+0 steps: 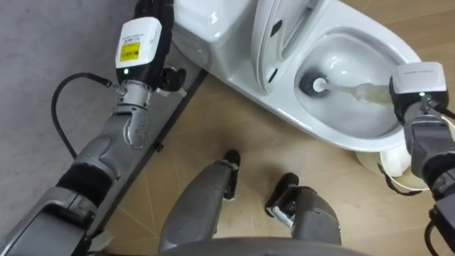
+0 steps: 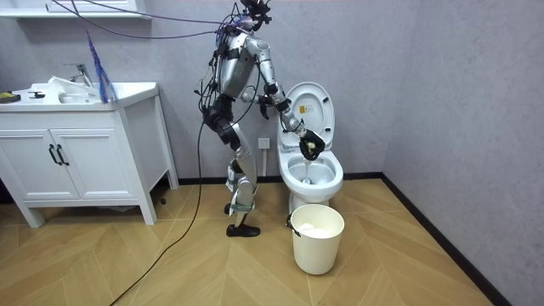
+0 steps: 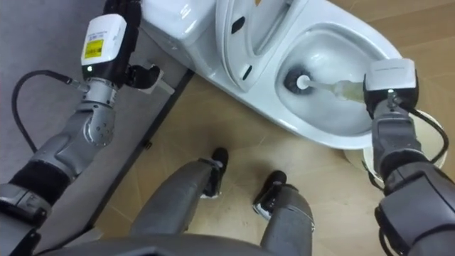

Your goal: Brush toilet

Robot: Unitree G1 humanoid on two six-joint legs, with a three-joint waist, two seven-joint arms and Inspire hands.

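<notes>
The white toilet [image 1: 234, 60] stands with its lid [image 1: 281, 28] raised and its bowl [image 1: 355, 121] open. A toilet brush lies across the bowl, its dark head [image 1: 313, 84] low at the bowl's left side and its pale handle [image 1: 362, 92] running right. My right hand [image 2: 310, 144] is over the bowl's right rim, shut on that handle; in the eye views its wrist unit covers the fingers. My left hand [image 1: 155, 7] is raised at the upper left beside the tank [image 1: 202, 21], its fingers cut off by the picture's edge.
I stand close beside the toilet, facing it. A white bucket [image 2: 317, 238] sits on the wood floor by the bowl's front, partly under my right arm [image 1: 394, 162]. A grey wall is on my left. A white vanity [image 2: 81, 144] stands at the room view's left.
</notes>
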